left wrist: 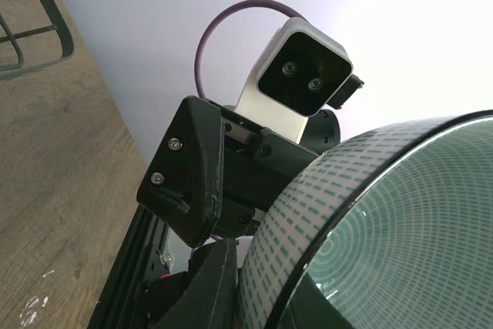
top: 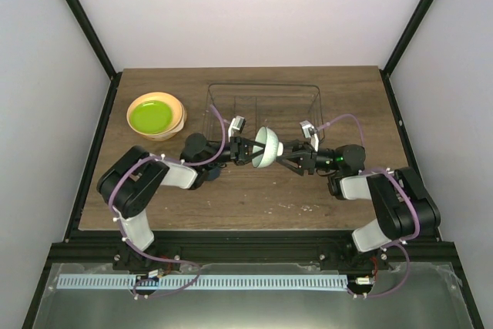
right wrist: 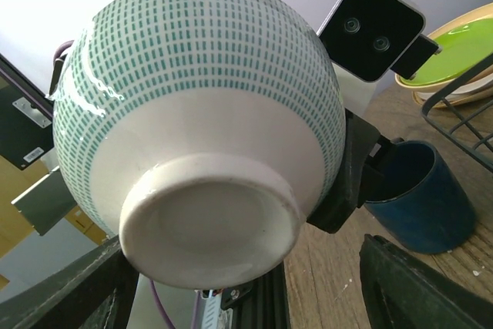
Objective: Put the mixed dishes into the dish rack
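Brown wooden surface (top: 254, 198), pale walls (top: 231, 13). The dash-patterned pale mint bowl (top: 267, 148) hangs sideways, rim clamped in the left tool (top: 250, 150); the right tool (top: 284, 156) gapes at its foot.

The bowl (right wrist: 200, 98) in the left pincer (top: 252, 150) is gleaming, glazed and smooth; below it the wooden table (top: 254, 194) is looking matt and grainy.

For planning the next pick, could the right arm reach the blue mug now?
Probably not: the bowl blocks the right gripper, and the mug lies beyond it, by the left gripper.
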